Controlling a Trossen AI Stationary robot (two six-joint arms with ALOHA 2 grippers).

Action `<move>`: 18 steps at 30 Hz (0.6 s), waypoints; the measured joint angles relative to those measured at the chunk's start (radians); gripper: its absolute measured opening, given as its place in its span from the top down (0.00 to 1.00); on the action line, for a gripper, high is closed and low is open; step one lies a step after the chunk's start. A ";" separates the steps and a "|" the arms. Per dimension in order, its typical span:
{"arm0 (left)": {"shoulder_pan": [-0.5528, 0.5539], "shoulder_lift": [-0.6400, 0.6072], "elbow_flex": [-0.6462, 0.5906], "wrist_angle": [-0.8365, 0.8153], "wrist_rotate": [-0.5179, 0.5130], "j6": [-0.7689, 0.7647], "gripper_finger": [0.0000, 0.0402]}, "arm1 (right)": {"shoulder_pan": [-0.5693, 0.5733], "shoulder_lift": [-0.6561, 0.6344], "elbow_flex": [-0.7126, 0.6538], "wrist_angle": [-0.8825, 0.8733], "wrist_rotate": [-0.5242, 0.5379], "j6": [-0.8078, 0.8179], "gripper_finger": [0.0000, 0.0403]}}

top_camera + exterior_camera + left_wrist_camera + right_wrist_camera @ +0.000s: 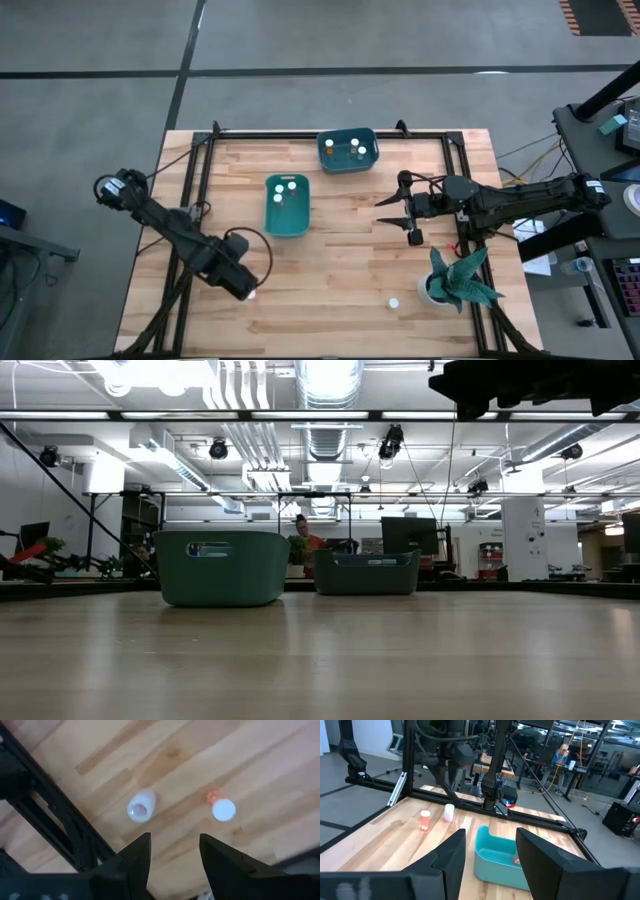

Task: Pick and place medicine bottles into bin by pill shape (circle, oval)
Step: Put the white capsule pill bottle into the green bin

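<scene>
The left gripper [171,855] hangs over the near left part of the wooden table [340,300], fingers apart and holding nothing, well toward the near edge from the nearer teal bin [287,205]. Just past its fingertips, in the left wrist view, stand two medicine bottles: a pale one [141,806] and an orange-tinted one [220,807] with a white cap, a little apart from each other. Both stand upright with an end turned to the camera, though their long axes are hard to judge from so steep an angle. In the high view the arm covers them almost wholly; only a pale spot [252,294] shows at the gripper's tip. The right gripper [404,208] hovers to the right of the nearer bin, its fingers spread and empty. Its wrist view sees that bin [501,857] partly cut off behind its fingers, and the same two bottles [424,820] standing out small near the far frame rail. The nearer bin holds three white-capped bottles [285,187] seen cap-up; the farther teal bin [347,151] behind it holds about three more [356,149], one with an orange tint. One more white-capped bottle [394,302] stands alone near the front edge, just beside a teal-leaved plant [462,278] in a white pot. The low view shows both bins [222,567] from the side, their contents hidden.
</scene>
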 joint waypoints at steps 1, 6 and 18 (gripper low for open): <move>-0.002 0.000 -0.013 0.007 -0.007 -0.014 0.62 | 0.000 0.000 0.000 0.000 0.000 0.000 0.59; -0.003 0.000 -0.074 0.018 -0.011 -0.076 0.62 | 0.000 0.001 0.000 0.000 0.000 0.010 0.59; -0.034 -0.005 -0.193 0.092 0.021 -0.085 0.43 | 0.000 0.001 -0.005 -0.001 0.000 0.008 0.59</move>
